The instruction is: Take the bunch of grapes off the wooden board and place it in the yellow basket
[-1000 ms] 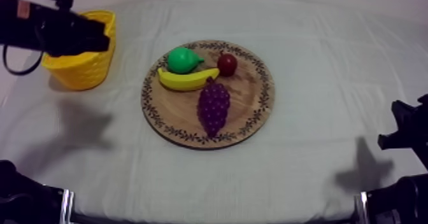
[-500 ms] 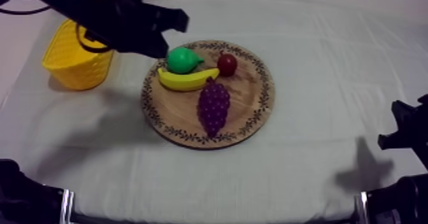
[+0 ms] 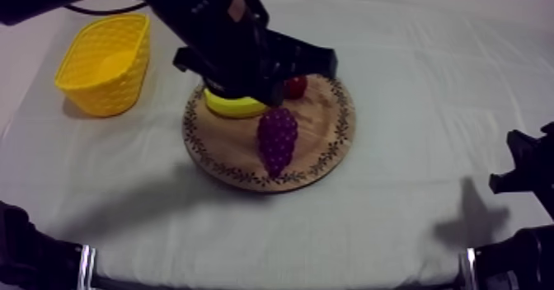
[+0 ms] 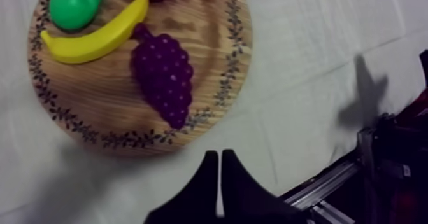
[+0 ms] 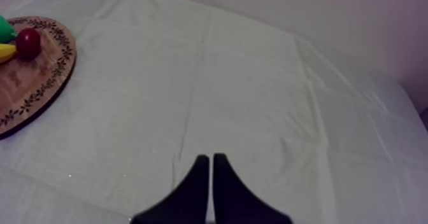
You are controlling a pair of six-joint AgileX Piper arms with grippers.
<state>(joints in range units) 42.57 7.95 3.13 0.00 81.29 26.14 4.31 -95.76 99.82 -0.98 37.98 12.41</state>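
Purple bunch of grapes (image 4: 163,80) could be shoved against the banana (image 4: 95,39) if the left end effector (image 4: 220,155), closed narrow, is lowered unopened.

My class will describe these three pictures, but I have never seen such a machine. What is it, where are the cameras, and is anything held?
It is a robot with two arms at a cloth-covered table. One picture looks down from above; the other two come from cameras riding on the arms' wrists. The left arm reaches over the wooden board, which carries a bunch of grapes, a banana, a pear and a small red fruit. A yellow basket stands apart. The left fingers and the right fingers are shut, holding nothing.
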